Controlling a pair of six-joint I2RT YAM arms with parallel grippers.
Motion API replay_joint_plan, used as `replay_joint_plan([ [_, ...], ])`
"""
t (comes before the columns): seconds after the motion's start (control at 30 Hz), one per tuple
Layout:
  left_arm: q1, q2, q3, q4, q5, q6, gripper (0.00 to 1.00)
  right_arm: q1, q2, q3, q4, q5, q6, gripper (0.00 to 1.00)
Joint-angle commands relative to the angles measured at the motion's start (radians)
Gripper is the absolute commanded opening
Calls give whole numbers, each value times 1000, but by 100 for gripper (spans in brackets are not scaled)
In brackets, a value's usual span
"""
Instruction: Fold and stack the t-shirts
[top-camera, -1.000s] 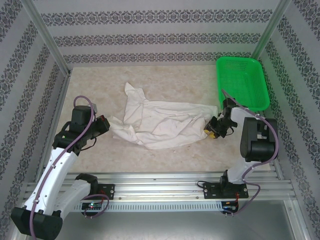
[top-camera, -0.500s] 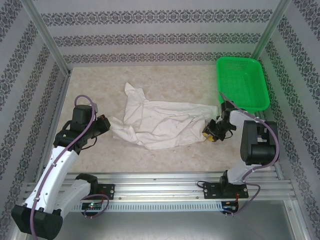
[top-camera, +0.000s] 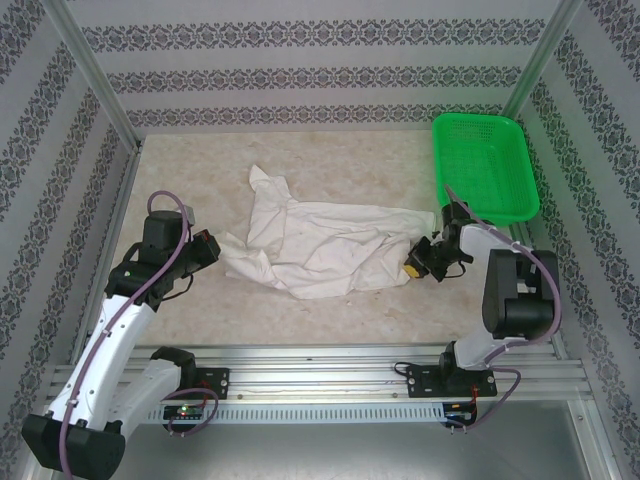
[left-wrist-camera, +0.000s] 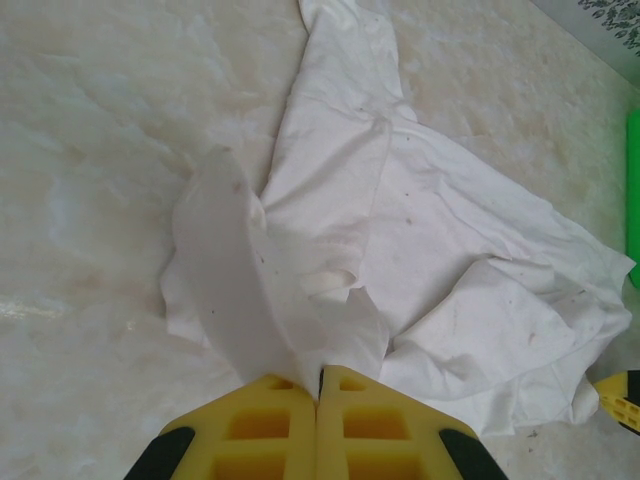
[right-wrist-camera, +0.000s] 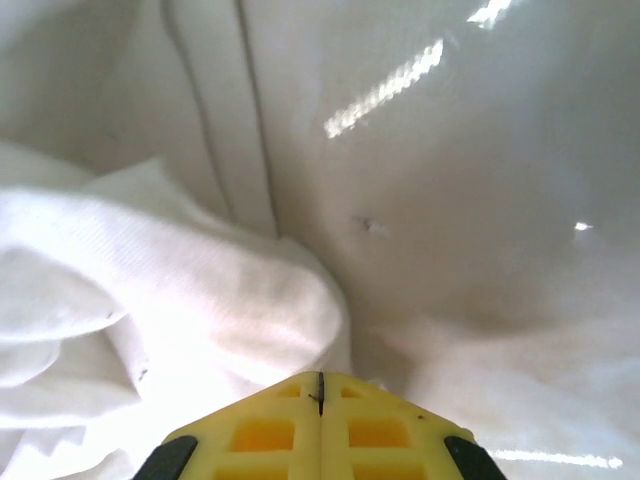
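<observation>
A crumpled white t-shirt (top-camera: 320, 245) lies spread across the middle of the table. My left gripper (top-camera: 213, 248) is at its left edge, and in the left wrist view the yellow jaws (left-wrist-camera: 319, 372) are shut on a raised flap of the t-shirt (left-wrist-camera: 420, 260). At the cloth's right edge is my right gripper (top-camera: 412, 266). The right wrist view shows its jaws (right-wrist-camera: 320, 377) pressed together, with a thick fold of the t-shirt (right-wrist-camera: 200, 270) just beyond the tips.
A green mesh basket (top-camera: 485, 165) stands at the back right, just behind the right arm. Bare marbled tabletop (top-camera: 330, 315) lies in front of the cloth and behind it. Patterned walls enclose the table on three sides.
The right gripper has closed beside the t-shirt's right edge and shifted slightly left. The left gripper has kept its hold and place.
</observation>
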Motion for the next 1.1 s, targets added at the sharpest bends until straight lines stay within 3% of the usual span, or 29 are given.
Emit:
replay_joint_plan([
  [0.0, 17, -19, -7, 10, 2, 20, 0, -17, -55, 14, -103, 33, -53, 7],
  [0.1, 19, -20, -17, 15, 6, 17, 0, -24, -81, -19, -124, 65, -83, 21],
  [0.27, 20, -20, -17, 10, 11, 21, 0, -19, -141, -65, -147, 86, -122, 33],
  [0.53, 21, -17, -30, 29, 23, 18, 0, 15, -147, -118, -120, 82, -122, 34],
  [1.07, 26, -25, -33, 21, 22, 27, 0, 39, 39, -14, -1, 147, -83, 30],
])
